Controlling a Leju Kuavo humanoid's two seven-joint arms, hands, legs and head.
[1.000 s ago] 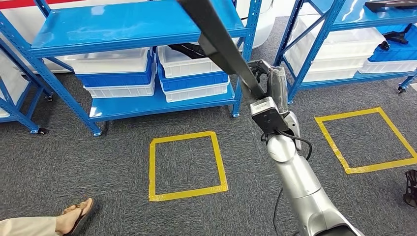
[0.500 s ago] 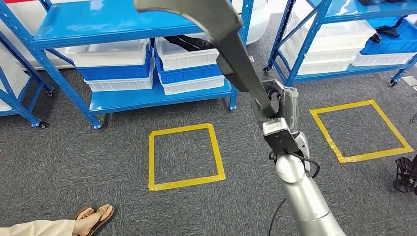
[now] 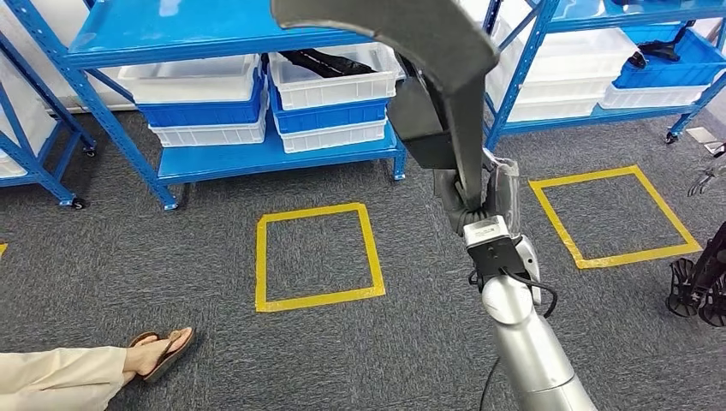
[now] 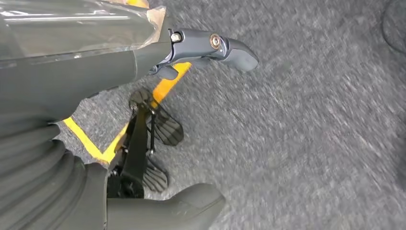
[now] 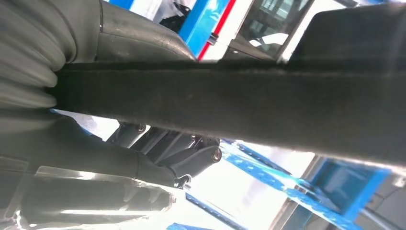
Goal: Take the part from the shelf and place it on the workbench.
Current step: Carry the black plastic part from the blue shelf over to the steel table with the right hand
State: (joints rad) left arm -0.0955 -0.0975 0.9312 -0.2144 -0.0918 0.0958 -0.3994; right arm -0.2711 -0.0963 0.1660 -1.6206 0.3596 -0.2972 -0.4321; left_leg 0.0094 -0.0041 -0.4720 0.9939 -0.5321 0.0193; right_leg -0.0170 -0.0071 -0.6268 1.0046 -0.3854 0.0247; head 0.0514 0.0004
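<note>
Fingers of our right hand are wrapped round the long dark-grey curved plastic part, held up off the blue metal shelf, so we keep it clenched and steady till the workbench.

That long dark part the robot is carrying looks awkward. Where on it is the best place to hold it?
Probably the narrow straight stem, where the right hand already grips the dark part, wrapping it from the side. There the part is slim enough for fingers to close around; the upper end flares into a broad curved piece, likely too wide to wrap.
</note>
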